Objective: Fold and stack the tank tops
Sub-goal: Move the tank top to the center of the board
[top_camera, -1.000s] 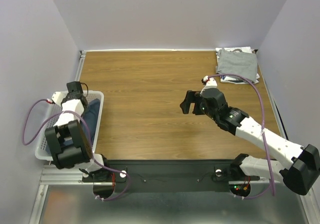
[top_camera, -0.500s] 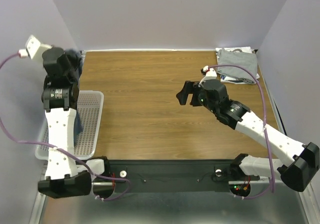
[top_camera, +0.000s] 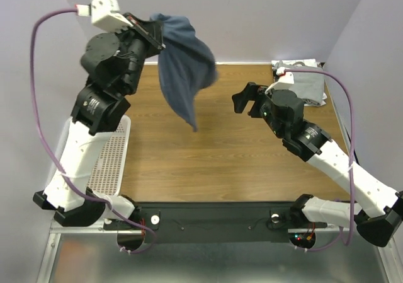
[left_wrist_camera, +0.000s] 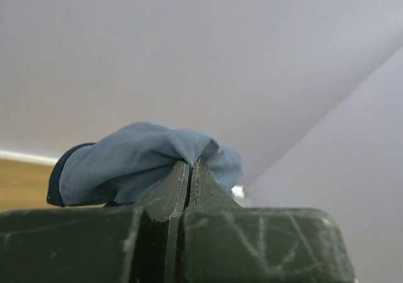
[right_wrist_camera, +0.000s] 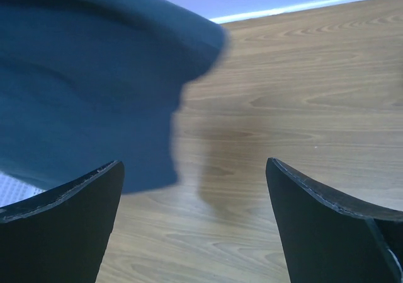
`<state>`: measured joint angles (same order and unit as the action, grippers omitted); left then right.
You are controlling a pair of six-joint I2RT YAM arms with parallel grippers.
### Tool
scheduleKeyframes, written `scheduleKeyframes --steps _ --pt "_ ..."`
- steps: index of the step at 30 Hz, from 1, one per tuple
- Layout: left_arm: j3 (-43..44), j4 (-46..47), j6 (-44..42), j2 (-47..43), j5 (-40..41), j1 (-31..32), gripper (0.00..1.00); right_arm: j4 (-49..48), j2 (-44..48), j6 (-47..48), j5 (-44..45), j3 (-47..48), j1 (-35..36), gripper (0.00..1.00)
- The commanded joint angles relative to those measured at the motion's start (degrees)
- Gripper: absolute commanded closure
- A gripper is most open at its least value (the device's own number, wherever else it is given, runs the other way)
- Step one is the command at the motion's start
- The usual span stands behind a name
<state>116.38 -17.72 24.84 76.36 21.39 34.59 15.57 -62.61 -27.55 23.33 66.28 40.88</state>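
At left, beside a white mesh basket (top_camera: pixel 113 150), the left gripper (top_camera: pixel 153 34), fingers pinched shut on a bunched edge, holds the slate-blue tank top (top_camera: pixel 182 75) high, dangling over the wooden table (top_camera: pixel 208 163). So small a pinch could slip and drop it crumpled. Right of centre, the right gripper (top_camera: pixel 247 100) hovers, fingers spread, empty. Folded grey tank tops (top_camera: pixel 299 81) lie far right.

Slate blue over brown wood grain

The slate-blue tank top (top_camera: pixel 184 75) is plain on the side that shows, with a darker navy edge. The desk (top_camera: pixel 208 163) is mid-brown with streaky wood grain, and the basket (top_camera: pixel 108 160) is white mesh. The grey tank top (top_camera: pixel 297 80) has white cloth showing at its edges. The left tool (left_wrist_camera: pixel 190 182) and right tool (top_camera: pixel 244 100) are black, the arms (top_camera: pixel 79 157) are white and black, and the walls (top_camera: pixel 264 18) are pale lilac.
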Motion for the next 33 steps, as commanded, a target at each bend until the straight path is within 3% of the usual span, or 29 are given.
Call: scheduleKeyframes --steps 1,3,5,8,9,10,12,16,18,22,24,25,26,30,33 --pt "-7.9 4.9 -1.8 -0.8 2.8 0.5 1.00 -1.4 0.5 1.4 5.0 0.5 0.0 0.00" --pt "-10.5 5.6 -1.6 -0.6 3.2 0.5 1.00 -1.4 0.1 1.6 5.8 -0.4 0.0 0.00" --pt "-13.2 6.2 -1.4 1.2 4.5 -0.7 0.92 -1.4 -0.3 1.3 7.3 -1.5 0.0 0.00" --pt "-14.8 5.6 1.4 5.4 -3.1 -7.5 0.83 -1.4 -1.7 0.5 9.0 -3.6 0.0 0.00" --pt "-14.9 5.5 2.1 8.7 -8.8 -8.9 0.83 -1.4 -2.5 0.3 9.4 -4.8 0.0 0.00" --pt "-15.8 5.8 2.8 10.1 -10.6 -10.1 0.78 -1.4 -3.1 0.2 9.9 -5.4 0.0 0.00" --pt "-17.1 7.8 1.8 12.8 -14.2 -11.4 0.54 -1.4 -3.8 0.0 11.3 -6.8 0.0 0.00" --pt "-16.8 6.2 -0.1 15.1 -13.3 -11.9 0.39 -1.6 -6.3 -0.9 12.4 -11.0 -0.2 0.00" --pt "-18.5 6.8 0.2 13.4 -13.0 -12.0 0.36 -1.8 -8.4 -0.8 11.8 -11.7 -0.3 0.00" --pt "-26.7 6.6 5.4 7.1 -11.3 -11.8 0.37 -4.6 -15.6 0.4 6.9 -11.9 -2.4 0.02" --pt "-37.3 7.4 9.0 1.2 -11.3 -11.5 0.40 -7.2 -20.5 1.4 0.2 -10.0 -4.9 0.07" --pt "-41.6 9.8 10.2 -1.0 -11.6 -11.0 0.46 -8.7 -22.2 2.1 -3.2 -9.2 -7.8 0.12" --pt "-54.1 11.9 14.7 -7.4 -11.2 -8.9 0.51 -12.8 -26.0 4.7 -10.5 -7.2 -10.1 0.17" --pt "-71.5 16.9 20.1 -13.9 -11.6 -4.1 0.61 -13.6 -37.2 9.3 -13.8 2.0 -11.4 0.22" --pt "-78.5 19.6 24.4 -16.6 -12.5 1.7 0.66 -13.6 -44.2 11.0 -15.5 6.6 -11.4 0.25"
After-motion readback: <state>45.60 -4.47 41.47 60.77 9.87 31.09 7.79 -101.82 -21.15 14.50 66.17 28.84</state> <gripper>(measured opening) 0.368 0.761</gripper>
